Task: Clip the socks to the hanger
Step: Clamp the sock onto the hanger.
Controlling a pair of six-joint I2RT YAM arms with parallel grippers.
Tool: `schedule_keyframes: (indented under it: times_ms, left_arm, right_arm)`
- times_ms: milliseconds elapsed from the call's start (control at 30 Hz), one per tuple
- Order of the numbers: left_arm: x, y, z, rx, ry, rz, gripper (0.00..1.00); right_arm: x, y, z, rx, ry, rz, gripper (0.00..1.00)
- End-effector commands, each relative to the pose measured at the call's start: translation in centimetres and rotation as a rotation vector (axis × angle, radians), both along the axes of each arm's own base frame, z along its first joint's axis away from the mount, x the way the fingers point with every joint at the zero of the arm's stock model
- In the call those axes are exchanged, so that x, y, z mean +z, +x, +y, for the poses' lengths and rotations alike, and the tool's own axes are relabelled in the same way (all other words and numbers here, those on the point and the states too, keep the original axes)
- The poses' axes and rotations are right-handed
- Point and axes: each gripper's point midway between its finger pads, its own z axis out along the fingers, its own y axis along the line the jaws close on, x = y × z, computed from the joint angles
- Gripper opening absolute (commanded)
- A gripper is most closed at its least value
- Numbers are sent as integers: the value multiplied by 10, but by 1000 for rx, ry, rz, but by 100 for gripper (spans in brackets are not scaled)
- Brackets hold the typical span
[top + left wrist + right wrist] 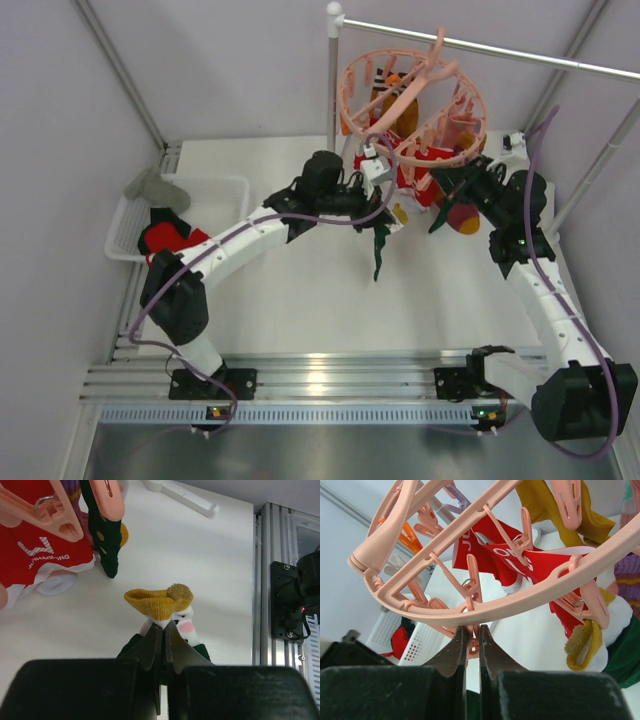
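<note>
The white table [300, 300] sits under a grey rail [560, 60]. The pink hanger [412, 88] hangs there with clipped socks [520, 555]. The left gripper [163, 630] is pinched tight on a yellow-topped sock [157, 602]. The right gripper [472, 632] squeezes one clip [471, 587]. I think the sock top should go slowly into that clip before letting go.

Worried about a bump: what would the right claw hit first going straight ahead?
Likely the hanger ring, just past the right claw, which seems to pinch a clip; depth is uncertain.
</note>
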Motion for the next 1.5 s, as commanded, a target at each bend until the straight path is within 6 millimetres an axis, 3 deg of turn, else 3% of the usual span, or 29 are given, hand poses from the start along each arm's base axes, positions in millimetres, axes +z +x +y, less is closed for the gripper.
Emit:
schedule_keyframes:
  times_ms: [0, 67, 133, 467, 700, 1000, 1467]
  left_arm:
    - [32, 28, -21, 61, -87, -51, 0]
    - [24, 34, -29, 69, -85, -6, 0]
    - [36, 41, -35, 76, -124, -28, 0]
    - [42, 48, -55, 65, -174, -5, 0]
    - [47, 53, -60, 63, -187, -5, 0]
    - [35, 57, -62, 72, -166, 1, 0]
    - [74, 46, -68, 24, -258, 27, 0]
  right_arm:
    - [36, -1, -2, 1, 23, -89, 0]
    - [38, -2, -2, 6, 21, -92, 0]
    - [35, -3, -2, 6, 21, -86, 0]
    - [30, -3, 0, 14, 10, -79, 0]
    - [31, -3, 0, 18, 1, -85, 0]
    - [33, -1, 0, 18, 1, -88, 0]
    - [23, 2, -4, 0, -54, -82, 0]
